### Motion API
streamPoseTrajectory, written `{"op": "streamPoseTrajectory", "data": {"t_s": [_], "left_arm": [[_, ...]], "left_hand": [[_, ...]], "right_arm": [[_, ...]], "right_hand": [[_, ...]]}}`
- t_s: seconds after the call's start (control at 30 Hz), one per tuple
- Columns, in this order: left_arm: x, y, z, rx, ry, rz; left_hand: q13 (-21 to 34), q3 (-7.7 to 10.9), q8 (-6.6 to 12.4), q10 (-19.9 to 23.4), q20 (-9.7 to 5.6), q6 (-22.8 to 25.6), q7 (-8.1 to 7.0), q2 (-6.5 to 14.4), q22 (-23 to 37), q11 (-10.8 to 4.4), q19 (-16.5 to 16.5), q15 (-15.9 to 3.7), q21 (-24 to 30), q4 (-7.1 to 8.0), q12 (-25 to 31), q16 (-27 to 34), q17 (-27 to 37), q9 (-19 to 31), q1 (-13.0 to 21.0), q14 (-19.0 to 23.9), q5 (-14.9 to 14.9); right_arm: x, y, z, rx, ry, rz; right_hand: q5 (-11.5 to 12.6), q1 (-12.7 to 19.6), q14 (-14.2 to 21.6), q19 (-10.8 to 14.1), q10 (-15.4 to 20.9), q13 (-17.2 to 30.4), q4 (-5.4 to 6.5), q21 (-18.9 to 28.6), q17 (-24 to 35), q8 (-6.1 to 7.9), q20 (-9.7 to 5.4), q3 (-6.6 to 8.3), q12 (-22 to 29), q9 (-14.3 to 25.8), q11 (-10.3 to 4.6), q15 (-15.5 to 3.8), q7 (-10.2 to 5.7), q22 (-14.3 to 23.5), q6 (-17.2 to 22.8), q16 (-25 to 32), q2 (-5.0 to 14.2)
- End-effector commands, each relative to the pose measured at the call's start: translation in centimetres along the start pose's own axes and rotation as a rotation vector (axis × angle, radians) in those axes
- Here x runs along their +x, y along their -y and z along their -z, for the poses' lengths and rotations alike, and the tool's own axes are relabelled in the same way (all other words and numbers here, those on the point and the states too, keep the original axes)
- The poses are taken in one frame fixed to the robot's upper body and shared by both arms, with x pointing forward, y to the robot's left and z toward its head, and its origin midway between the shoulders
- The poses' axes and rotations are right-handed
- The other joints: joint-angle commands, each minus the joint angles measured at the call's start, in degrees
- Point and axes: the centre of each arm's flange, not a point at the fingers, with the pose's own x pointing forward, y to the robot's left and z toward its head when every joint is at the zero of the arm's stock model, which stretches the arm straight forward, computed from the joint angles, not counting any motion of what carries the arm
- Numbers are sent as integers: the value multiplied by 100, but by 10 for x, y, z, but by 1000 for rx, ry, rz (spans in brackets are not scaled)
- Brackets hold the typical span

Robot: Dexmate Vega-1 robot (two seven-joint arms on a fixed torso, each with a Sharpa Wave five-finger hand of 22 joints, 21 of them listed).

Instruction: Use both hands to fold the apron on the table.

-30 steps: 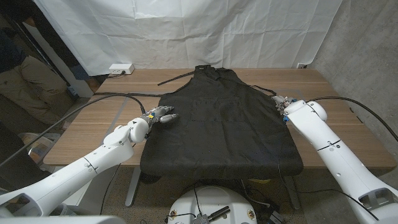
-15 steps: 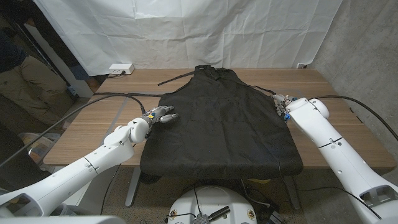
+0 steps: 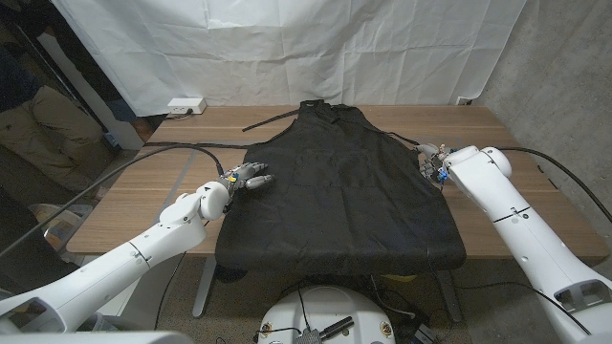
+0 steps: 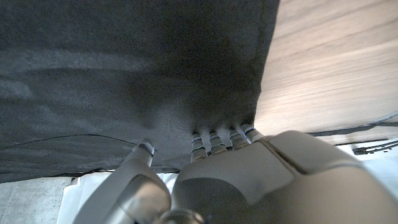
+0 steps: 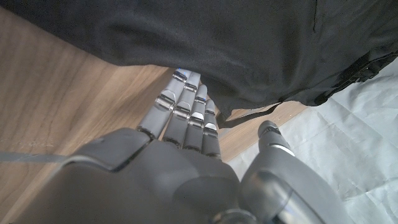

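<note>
The fingers point(image 4: 214, 142) of the left hand point(image 3: 247, 179) are seen in the left wrist view resting against the edge of the apron point(image 3: 339, 182), with the hand fully open, so nothing is pinched there. In the head view this hand is placed at the apron's left side edge, about halfway along its length. The fingers point(image 5: 186, 112) of the right hand point(image 3: 432, 161) are held straight and close together, their tips slid beneath the apron's right edge where the cloth is lifted in a low fold; the thumb is kept apart, beside the cloth, and nothing is shown to be gripped. One apron, black, is spread flat across the middle of the wooden bench point(image 3: 163, 191), its long axis running from the near edge toward the far edge, the narrow bib end pointed away from the robot and the wide hem hung slightly over the near edge. Two ties are spread outward from its sides, one toward each end of the bench. A white cloth backdrop point(image 3: 287, 48) is hung behind the bench.
</note>
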Motion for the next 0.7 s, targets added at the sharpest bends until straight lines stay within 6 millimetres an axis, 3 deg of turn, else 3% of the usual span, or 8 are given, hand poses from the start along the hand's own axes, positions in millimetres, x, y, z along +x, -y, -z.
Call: {"op": "streamPoseTrajectory", "data": {"t_s": [0.03,0.1,0.23,0.43,0.7], "left_arm": [[1,1,-1,-5,3,-4],[1,1,-1,-5,3,-4],[1,1,-1,-8,-2,-6],[0,1,-1,-7,0,-5],[0,1,-1,-7,-4,-7]], "left_hand": [[30,-10,26,-57,-3,-35,-22,-12,8,-17,-2,-364,36,-2,26,45,8,22,37,-36,17],[30,-10,26,-57,-4,-36,-18,-9,8,-13,0,-363,35,-2,26,44,8,22,36,-37,18],[30,-9,27,-55,-2,-37,-15,2,9,-20,2,-360,30,0,27,45,8,22,33,-37,21],[30,-7,28,-63,-4,-40,-10,15,9,-9,2,-360,25,4,25,45,8,22,30,-39,25],[30,-2,25,-68,-7,-59,2,42,11,-8,5,-354,17,12,24,44,9,22,23,-43,31]], "right_arm": [[3,1,-5,-15,-36,-51],[4,1,-7,-47,-55,-56],[6,0,-12,-87,-89,-96],[13,0,-13,-72,-96,-194],[18,3,-13,-43,-83,-257]], "right_hand": [[1,143,82,88,89,11,-126,24,30,-40,3,35,42,25,-1,-98,27,8,-84,31,-49],[9,428,-60,70,17,23,-296,10,60,-57,-11,100,14,30,-43,-137,11,11,-185,-19,-109],[31,883,-314,-101,-192,78,-394,-67,135,-92,-20,183,-16,43,-140,-182,-47,16,-434,-104,-189],[67,1149,-544,-194,-439,117,-371,-111,199,-108,-4,159,-55,53,-126,-196,-31,20,-652,-182,-345],[149,1624,-501,-100,-498,156,-380,-80,280,-83,-82,266,-5,71,-168,-304,-20,25,-799,-141,-297]]}}
